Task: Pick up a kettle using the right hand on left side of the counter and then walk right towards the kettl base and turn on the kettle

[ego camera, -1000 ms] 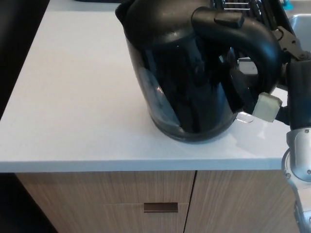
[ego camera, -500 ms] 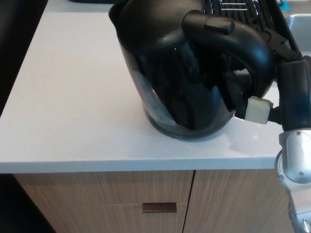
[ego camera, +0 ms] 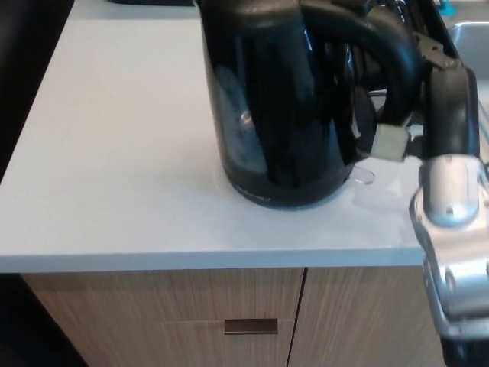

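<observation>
Kettle (ego camera: 279,99): black, upright on the white bench (ego camera: 114,176), near its front edge and toward the right of what you see; top cut off by the frame.
Handle (ego camera: 378,57): arches off the kettle's right side, straight toward your right robot hand (ego camera: 428,92).
Right robot hand: at the handle, pale-tipped fingers at the loop, though you cannot tell whether they are clamped or only laid against it.
Left robot hand: not in view, so the right is the only one near.
Key relation: kettle lies directly left of the right robot hand, long axis vertical, so any lift goes straight up by the handle.
Contact with bench: the base looks seated, though you cannot be sure.
Surface: smooth, glossy, bare to the kettle's left.
Room: dark rack (ego camera: 416,23) close behind the robot hand, wood cupboard fronts (ego camera: 252,321) below.
Kettle base: not visible.
</observation>
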